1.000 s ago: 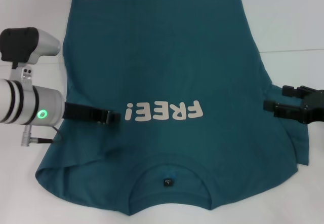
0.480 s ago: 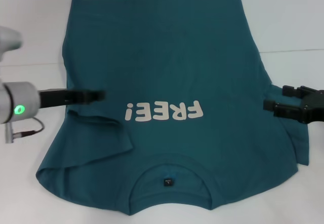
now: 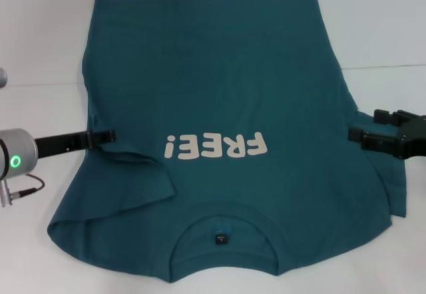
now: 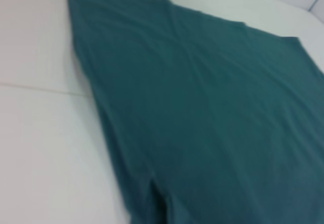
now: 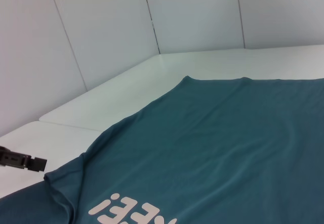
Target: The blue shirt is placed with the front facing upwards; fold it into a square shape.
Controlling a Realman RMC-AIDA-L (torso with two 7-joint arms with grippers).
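We have the blue shirt (image 3: 226,108) spread face up across the middle of the white surface (image 3: 40,41), collar toward the near edge and hem toward the far edge, with the "FREE!" print (image 3: 216,146) reading upside down to us. By our judgement the fold is barely begun. The sleeve on our left side lies turned in over the body as a loose flap (image 3: 133,177), creased rather than flat, and that is the only fold we can see. The right sleeve lies out at the shirt's right edge, under our right gripper, and the long body shows no fold toward the collar.

Our left gripper (image 3: 106,136) sits low at the shirt's left edge, its tip just over the cloth above that flap. Its fingers are apart with nothing between them, as far as the head view shows. Our right gripper (image 3: 363,138) rests at the shirt's right edge over the sleeve, fingers spread apart and holding nothing.

What is left, as we judge it: fold the right side in, flatten the left flap, then bring the hem toward the collar so that a square results.
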